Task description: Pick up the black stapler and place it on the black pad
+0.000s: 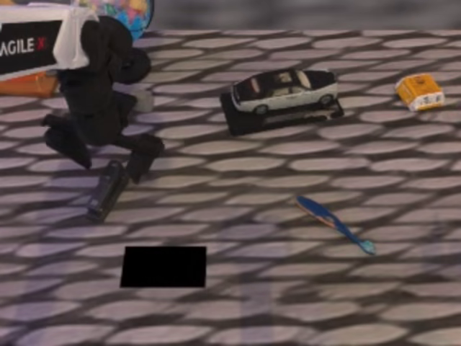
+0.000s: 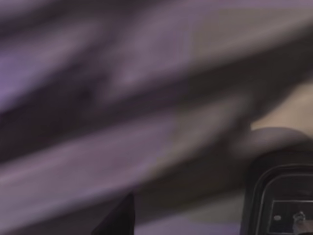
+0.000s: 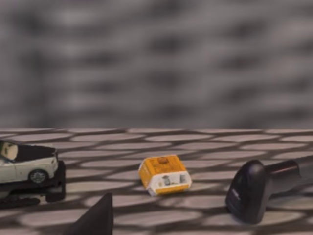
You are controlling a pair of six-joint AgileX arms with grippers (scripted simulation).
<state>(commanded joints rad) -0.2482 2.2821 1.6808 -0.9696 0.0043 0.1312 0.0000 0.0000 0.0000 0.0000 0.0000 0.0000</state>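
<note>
Desk (image 1: 288,303) patterned in purple-grey ovals; black stapler (image 1: 106,189) just above-left of black pad (image 1: 163,267); left hand (image 1: 112,162), grip state indiscernible, over stapler.

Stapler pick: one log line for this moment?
left gripper: low over stapler, fingers straddling its far end | stapler: on table, not lifted | pad: bare, nearer the camera than stapler | right arm: out of top view

Toy car (image 1: 286,92), white w/ dark roof, on black base: far centre of bench (image 1: 238,317). Orange box (image 1: 419,91): far right, well apart from car. Blue toothbrush (image 1: 334,224): lay diagonal, right of centre. Black handheld scanner (image 3: 254,191): near orange box, right wrist view only. Globe (image 1: 126,12): far left edge, partly cut off.
</note>
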